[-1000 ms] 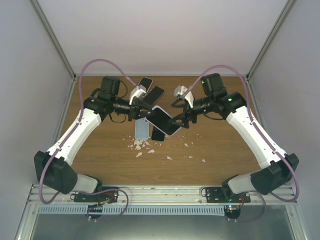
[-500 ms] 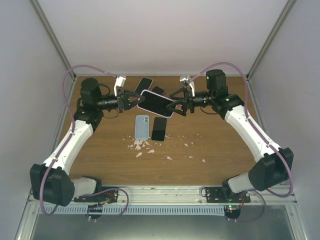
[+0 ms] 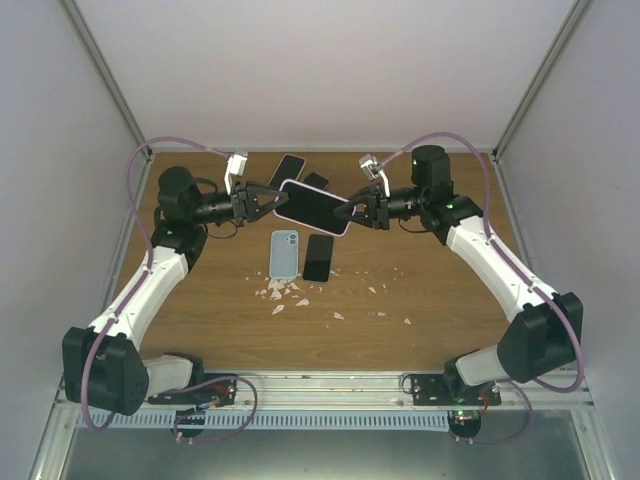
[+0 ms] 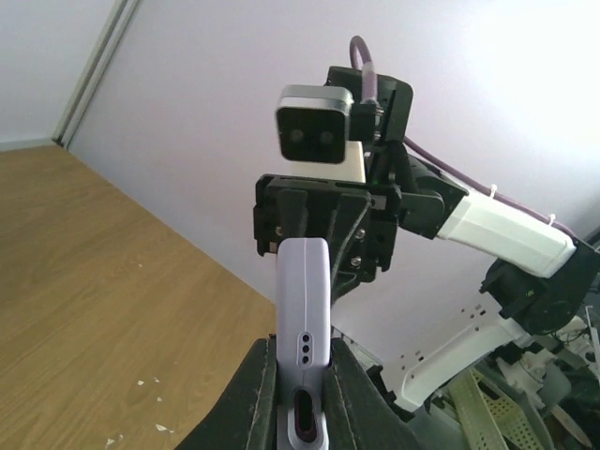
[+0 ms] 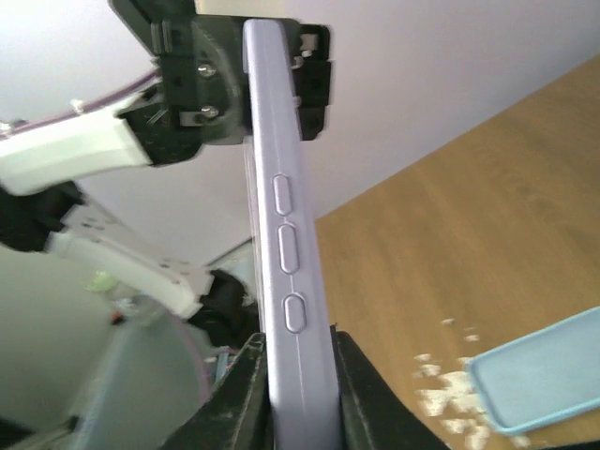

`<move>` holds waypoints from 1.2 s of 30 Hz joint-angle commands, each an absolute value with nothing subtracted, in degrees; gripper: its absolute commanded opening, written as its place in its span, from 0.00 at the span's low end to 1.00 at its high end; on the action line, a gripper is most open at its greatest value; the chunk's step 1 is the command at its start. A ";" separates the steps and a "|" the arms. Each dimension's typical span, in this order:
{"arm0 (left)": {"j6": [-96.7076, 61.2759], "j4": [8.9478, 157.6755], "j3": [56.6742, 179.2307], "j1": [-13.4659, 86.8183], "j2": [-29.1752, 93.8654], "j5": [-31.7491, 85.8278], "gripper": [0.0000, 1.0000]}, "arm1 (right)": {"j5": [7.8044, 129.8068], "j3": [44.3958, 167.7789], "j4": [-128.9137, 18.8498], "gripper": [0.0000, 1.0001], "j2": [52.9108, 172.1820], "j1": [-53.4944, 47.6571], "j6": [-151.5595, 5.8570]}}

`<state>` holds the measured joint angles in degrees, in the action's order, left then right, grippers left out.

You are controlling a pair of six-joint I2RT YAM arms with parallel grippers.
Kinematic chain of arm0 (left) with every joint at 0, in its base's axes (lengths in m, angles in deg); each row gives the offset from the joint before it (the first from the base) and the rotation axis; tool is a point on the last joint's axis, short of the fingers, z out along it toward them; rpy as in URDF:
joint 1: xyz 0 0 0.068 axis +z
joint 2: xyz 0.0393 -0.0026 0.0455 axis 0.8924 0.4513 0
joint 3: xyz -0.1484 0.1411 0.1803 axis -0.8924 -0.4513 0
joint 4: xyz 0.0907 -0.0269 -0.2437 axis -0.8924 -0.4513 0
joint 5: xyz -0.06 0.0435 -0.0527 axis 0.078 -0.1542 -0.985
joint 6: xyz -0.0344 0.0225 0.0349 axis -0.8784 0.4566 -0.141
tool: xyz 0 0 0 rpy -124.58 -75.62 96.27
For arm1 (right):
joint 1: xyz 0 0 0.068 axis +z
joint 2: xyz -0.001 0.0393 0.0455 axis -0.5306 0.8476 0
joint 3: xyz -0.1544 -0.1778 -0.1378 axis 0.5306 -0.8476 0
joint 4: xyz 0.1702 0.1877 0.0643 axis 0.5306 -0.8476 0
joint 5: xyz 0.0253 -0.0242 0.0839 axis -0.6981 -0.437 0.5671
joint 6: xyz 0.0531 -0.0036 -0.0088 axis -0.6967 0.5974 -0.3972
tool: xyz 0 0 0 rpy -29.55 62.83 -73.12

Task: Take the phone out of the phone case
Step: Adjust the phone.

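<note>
The phone shows its dark screen upward, seated in a lilac phone case, and hangs in the air above the back of the table. My left gripper is shut on the left end of the cased phone. My right gripper is shut on the right end. In the left wrist view my left gripper clamps the case edge by its port cut-out. In the right wrist view my right gripper clamps the phone case just below its side buttons.
On the wooden table under the held phone lie a light blue case and a black phone. Two more phones lie at the back. White crumbs are scattered in front of the blue case.
The left arm lifted the cased phone up and toward the back of the table. The right gripper's jaws, open half a second ago, have closed on the phone's right end.
</note>
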<state>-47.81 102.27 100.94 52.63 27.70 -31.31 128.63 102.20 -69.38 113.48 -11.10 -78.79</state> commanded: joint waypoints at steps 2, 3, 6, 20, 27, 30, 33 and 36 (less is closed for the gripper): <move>-40.77 98.47 104.09 52.74 25.15 -33.37 0.00 | 130.58 103.63 -71.15 0.04 111.67 -11.50 -76.50; -37.45 94.14 105.23 52.80 25.25 -33.82 0.02 | 130.49 104.05 -72.61 0.01 111.65 -11.58 -75.10; -26.60 80.51 109.76 52.82 26.47 -36.12 0.23 | 129.77 105.16 -77.04 0.01 111.56 -11.61 -70.89; 27.73 24.33 133.38 51.56 38.97 -32.63 0.67 | 121.00 112.22 -105.31 0.01 111.72 -11.40 -43.22; 34.29 19.21 133.80 44.74 40.30 -23.41 0.67 | 116.17 109.22 -107.01 0.01 110.67 -10.27 -38.66; 35.83 20.19 132.91 40.97 39.82 -17.62 0.65 | 114.47 108.80 -108.49 0.01 110.61 -8.50 -36.78; 37.72 20.01 133.71 36.71 40.18 -10.60 0.61 | 111.48 108.40 -109.64 0.01 110.55 -6.08 -35.50; 39.61 18.17 135.15 33.34 41.44 -5.83 0.56 | 108.33 108.15 -110.17 0.00 110.40 -3.51 -34.95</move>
